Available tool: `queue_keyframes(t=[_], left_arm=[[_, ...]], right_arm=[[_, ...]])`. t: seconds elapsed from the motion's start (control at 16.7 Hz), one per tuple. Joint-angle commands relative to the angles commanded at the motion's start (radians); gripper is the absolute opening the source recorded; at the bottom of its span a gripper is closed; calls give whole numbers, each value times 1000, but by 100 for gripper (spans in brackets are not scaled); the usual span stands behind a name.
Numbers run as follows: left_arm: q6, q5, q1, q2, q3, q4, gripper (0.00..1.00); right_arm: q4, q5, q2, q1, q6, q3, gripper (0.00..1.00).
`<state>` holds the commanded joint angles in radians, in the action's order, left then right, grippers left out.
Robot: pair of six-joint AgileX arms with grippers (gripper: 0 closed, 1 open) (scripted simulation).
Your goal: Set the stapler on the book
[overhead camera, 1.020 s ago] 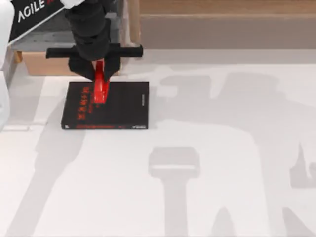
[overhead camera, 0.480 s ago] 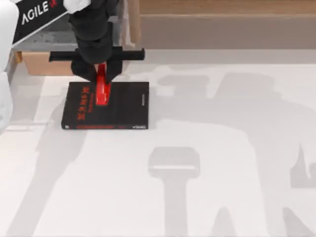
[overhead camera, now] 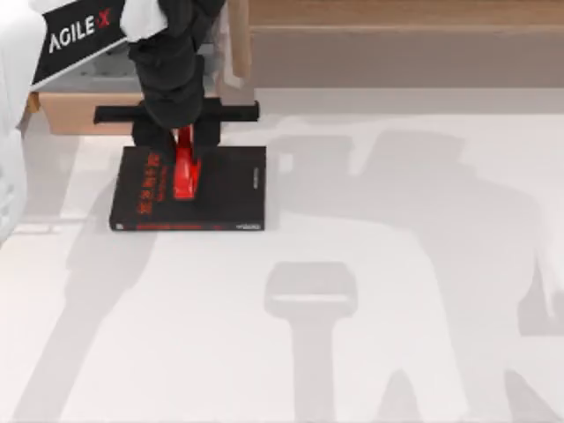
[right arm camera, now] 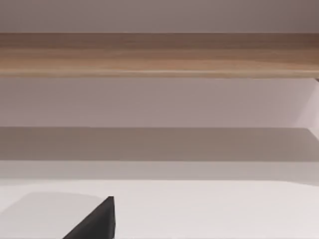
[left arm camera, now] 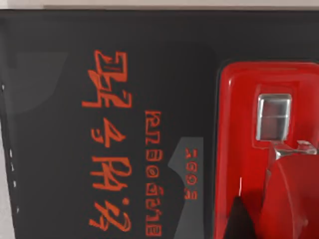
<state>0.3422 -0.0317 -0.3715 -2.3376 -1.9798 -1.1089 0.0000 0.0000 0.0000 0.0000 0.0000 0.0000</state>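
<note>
The black book (overhead camera: 225, 189) with red lettering lies flat at the table's back left. The small red stapler (overhead camera: 184, 172) rests lengthwise over the book's left half, beside the lettering. My left gripper (overhead camera: 182, 139) stands over the book's far edge, its black fingers close against the stapler's far end, shut on it. In the left wrist view the stapler (left arm camera: 239, 124) sits right on the book cover (left arm camera: 60, 149), with one dark fingertip (left arm camera: 240, 221) against its side.
A wooden ledge (overhead camera: 397, 13) runs along the back of the white table (overhead camera: 397, 264). A tan box (overhead camera: 75, 113) sits behind the book's left corner. The right wrist view faces the ledge (right arm camera: 159, 55), with an unidentified black wedge (right arm camera: 97, 221) low in it.
The left gripper has moved slightly nearer over the book and carried the stapler down the cover. The book has stayed put.
</note>
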Motion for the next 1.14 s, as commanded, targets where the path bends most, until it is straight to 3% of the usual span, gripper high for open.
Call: queue_keyframes(t=[0.78,1.14], left_arm=[[0,0,0,0,0,0,98],[0,0,0,0,0,0,100]], right_arm=[[0,0,0,0,0,0,100],[0,0,0,0,0,0,100]])
